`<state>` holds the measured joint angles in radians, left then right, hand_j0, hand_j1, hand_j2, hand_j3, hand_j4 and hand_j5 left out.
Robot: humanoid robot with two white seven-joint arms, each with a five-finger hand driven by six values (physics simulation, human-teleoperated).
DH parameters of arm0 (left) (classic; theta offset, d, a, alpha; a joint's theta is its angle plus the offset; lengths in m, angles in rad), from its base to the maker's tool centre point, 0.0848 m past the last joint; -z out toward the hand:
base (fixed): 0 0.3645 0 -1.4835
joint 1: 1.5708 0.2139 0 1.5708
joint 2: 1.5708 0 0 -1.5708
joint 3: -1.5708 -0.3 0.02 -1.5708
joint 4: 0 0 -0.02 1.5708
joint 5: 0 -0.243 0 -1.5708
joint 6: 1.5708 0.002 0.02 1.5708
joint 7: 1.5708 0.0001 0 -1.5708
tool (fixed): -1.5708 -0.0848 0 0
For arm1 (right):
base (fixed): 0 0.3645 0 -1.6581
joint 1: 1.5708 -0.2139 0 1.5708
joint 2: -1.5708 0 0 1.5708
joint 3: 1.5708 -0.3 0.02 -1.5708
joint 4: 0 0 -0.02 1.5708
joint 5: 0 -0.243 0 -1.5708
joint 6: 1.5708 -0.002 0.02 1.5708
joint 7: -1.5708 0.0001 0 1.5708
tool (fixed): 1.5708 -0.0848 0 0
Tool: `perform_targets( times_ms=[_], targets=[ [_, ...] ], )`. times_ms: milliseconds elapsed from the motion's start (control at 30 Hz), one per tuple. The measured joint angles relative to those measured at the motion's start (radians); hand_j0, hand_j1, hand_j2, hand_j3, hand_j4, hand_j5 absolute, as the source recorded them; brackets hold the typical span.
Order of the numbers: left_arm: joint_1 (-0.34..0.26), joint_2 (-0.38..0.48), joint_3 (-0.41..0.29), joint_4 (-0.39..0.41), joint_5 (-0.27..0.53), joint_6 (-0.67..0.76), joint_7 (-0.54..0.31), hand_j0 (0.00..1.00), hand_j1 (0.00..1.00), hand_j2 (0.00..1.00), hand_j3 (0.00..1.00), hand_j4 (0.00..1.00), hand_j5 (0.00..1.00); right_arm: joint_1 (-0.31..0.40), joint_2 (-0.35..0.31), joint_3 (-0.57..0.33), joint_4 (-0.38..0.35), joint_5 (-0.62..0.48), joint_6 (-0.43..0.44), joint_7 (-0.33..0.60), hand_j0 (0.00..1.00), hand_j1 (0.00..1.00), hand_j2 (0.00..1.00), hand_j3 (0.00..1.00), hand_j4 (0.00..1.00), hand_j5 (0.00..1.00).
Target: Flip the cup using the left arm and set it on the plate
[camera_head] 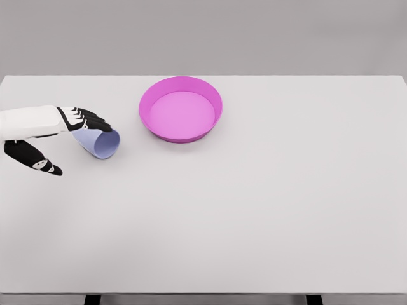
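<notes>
White table (254, 210) w/ grey wall behind: left hand (60, 130) open over lilac cup (100, 143) lying on its side beside pink plate (180, 108).

left arm (25, 122) cut by left edge; cup (98, 143) top under fingers (89, 119)

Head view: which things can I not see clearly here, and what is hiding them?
1. Cup: its upper side, covered by the left hand; firm contact cannot be confirmed.
2. Cup's closed end: hidden behind the hand's fingers.
3. Left arm: cut off by the picture's left edge.
4. Right arm: out of view entirely.
5. Plate: its near inner wall, hidden behind its own rim.
</notes>
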<state>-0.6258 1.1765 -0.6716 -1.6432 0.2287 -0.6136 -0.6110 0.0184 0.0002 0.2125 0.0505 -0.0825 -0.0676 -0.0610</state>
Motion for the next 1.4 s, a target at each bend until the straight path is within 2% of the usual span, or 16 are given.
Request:
perform_targets(
  times_ms=[67,133,267,500,667,767,933,1100,1233,1400],
  targets=[
    [-0.021,-0.006,0.001,0.014,0.003,0.000,0.000,1.00,1.00,1.00,1.00,1.00,1.00,0.002,0.000,-0.001,0.001,0.000,0.000,0.000,1.00,1.00,1.00,1.00,1.00,1.00],
    [-0.075,-0.031,-0.001,0.070,0.006,0.001,0.000,1.00,1.00,1.00,1.00,1.00,1.00,0.003,0.000,-0.002,0.003,0.000,0.000,0.000,1.00,1.00,1.00,1.00,1.00,1.00],
    [-0.078,-0.100,-0.029,0.150,-0.002,0.000,0.000,1.00,1.00,1.00,1.00,1.00,1.00,0.003,0.000,-0.002,0.003,0.000,0.000,0.000,1.00,1.00,1.00,1.00,1.00,1.00],
    [-0.097,-0.143,-0.096,0.261,-0.058,0.000,0.000,1.00,1.00,1.00,1.00,1.00,1.00,0.003,0.000,-0.002,0.003,0.000,0.000,0.000,1.00,1.00,1.00,1.00,1.00,1.00],
    [-0.120,-0.210,-0.106,0.395,-0.109,0.000,0.000,1.00,1.00,1.00,1.00,1.00,1.00,0.003,0.000,-0.002,0.003,0.000,0.000,0.000,1.00,1.00,1.00,1.00,1.00,1.00],
    [-0.161,-0.244,-0.129,0.429,-0.135,0.001,0.000,1.00,1.00,1.00,1.00,1.00,1.00,0.003,0.000,-0.002,0.003,0.000,0.000,0.000,1.00,1.00,1.00,1.00,1.00,1.00],
    [-0.161,-0.290,-0.151,0.469,-0.183,0.000,0.000,1.00,1.00,1.00,1.00,1.00,1.00,0.003,0.000,-0.002,0.003,0.000,0.000,0.000,1.00,1.00,1.00,1.00,1.00,1.00],
    [-0.169,-0.295,-0.155,0.489,-0.191,0.000,0.000,1.00,1.00,1.00,1.00,1.00,1.00,0.003,0.000,-0.002,0.003,0.000,0.000,0.000,1.00,1.00,1.00,1.00,1.00,1.00],
    [-0.193,-0.304,-0.156,0.544,-0.193,0.000,0.000,1.00,1.00,1.00,1.00,1.00,1.00,0.003,0.000,-0.002,0.003,0.000,0.000,0.000,1.00,1.00,1.00,1.00,1.00,1.00],
    [-0.193,-0.338,-0.157,0.591,-0.218,0.000,0.000,1.00,1.00,1.00,1.00,1.00,1.00,0.003,0.000,-0.002,0.003,0.000,0.000,0.000,1.00,1.00,1.00,1.00,1.00,1.00]
  ],
)
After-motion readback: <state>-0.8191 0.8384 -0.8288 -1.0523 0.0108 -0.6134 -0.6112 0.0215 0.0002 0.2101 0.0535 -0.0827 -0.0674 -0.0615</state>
